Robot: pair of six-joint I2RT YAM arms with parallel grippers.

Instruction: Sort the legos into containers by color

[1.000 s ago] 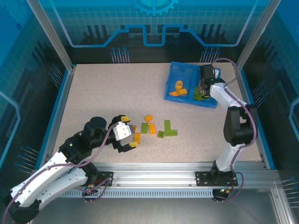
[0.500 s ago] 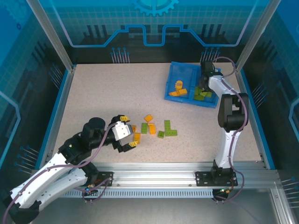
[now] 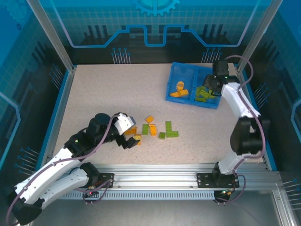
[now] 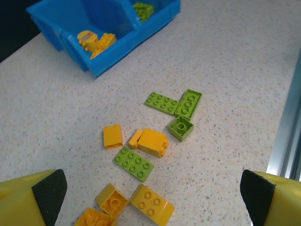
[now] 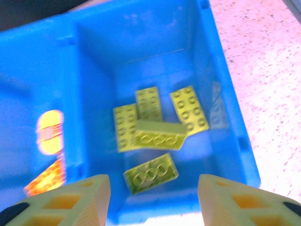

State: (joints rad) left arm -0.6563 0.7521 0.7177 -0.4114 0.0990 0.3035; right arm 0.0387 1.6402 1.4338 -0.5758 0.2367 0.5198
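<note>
Right gripper backing off, spread, empty
Green plastic bricks sitting in blue plastic tray; left gripper spread too

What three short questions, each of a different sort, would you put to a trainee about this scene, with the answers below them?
1. True or false: in the blue tray, the sorted green legos share one compartment with the orange legos.
2. How many loose green legos lie on the table? A: two. B: four. C: seven.
3. In one word: is the right tool open or shut?

Key: 1 false (the middle wall parts them); 2 B; 3 open.
</note>
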